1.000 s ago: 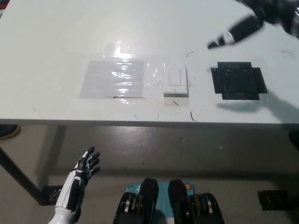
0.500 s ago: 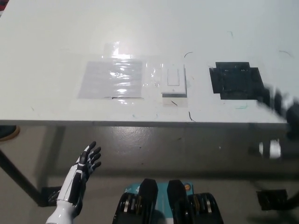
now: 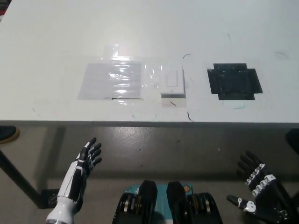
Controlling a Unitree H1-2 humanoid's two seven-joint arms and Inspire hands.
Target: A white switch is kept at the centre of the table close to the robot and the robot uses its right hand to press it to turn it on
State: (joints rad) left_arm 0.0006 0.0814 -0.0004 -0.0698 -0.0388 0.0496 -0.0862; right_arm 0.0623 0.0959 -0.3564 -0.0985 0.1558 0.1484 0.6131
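Note:
The white switch (image 3: 172, 81) lies flat near the front edge of the white table (image 3: 140, 32), at its middle, held under clear tape. My black right hand (image 3: 256, 185) hangs below the table's front edge at the lower right, fingers spread, holding nothing and well away from the switch. At the lower left, also below the table edge, my white left hand (image 3: 84, 164) rests with its fingers apart and nothing in it.
A glossy clear plastic sheet (image 3: 112, 80) is taped down left of the switch. A black taped square (image 3: 234, 80) lies to the switch's right. Below the table edge is grey floor, with a dark table leg (image 3: 16, 175) at the far left.
My right arm has swung down from above the table's far right corner, over the front edge, to below the table front. The camera shifted slightly. The left hand barely moved.

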